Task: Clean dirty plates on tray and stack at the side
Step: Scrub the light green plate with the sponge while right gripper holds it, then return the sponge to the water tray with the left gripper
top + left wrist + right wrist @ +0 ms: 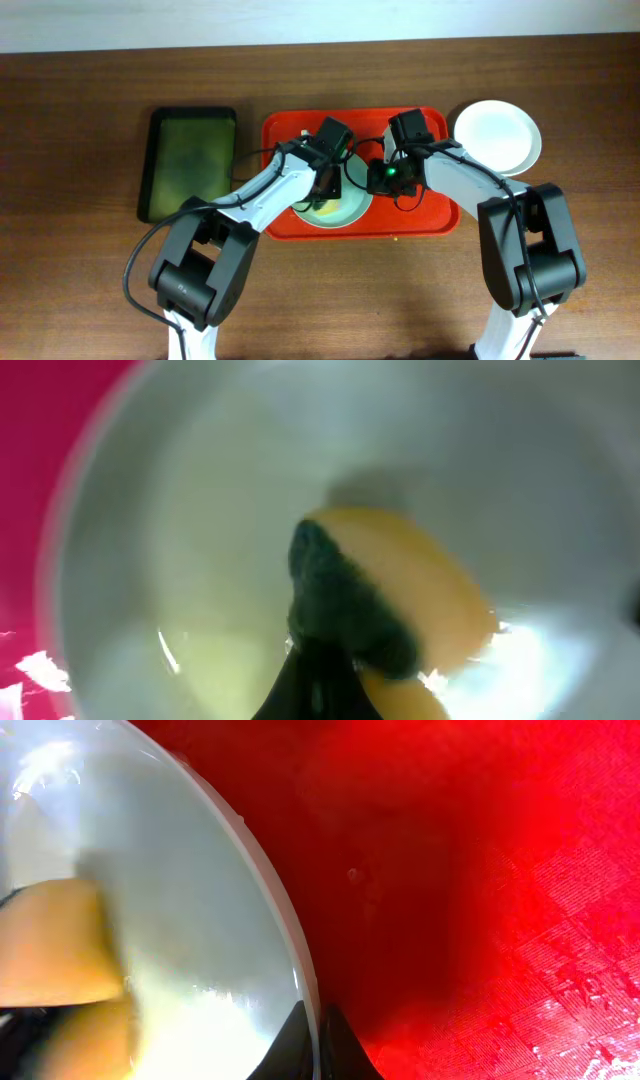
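Note:
A pale aqua plate (335, 210) with a yellow smear lies on the red tray (430, 215). My left gripper (325, 182) is shut on a yellow sponge with a dark green scrub side (420, 590) and presses it onto the plate's inside (200, 510). My right gripper (375, 178) is shut on the plate's right rim (300, 970), one finger inside and one outside (315, 1040). A white plate (497, 136) sits on the table right of the tray. The arms hide the tray's middle, so I cannot make out a third plate.
A smaller dark green tray (190, 160) lies on the wooden table left of the red tray. The right part of the red tray floor (480, 870) is wet and bare. Cables hang off both wrists above the tray.

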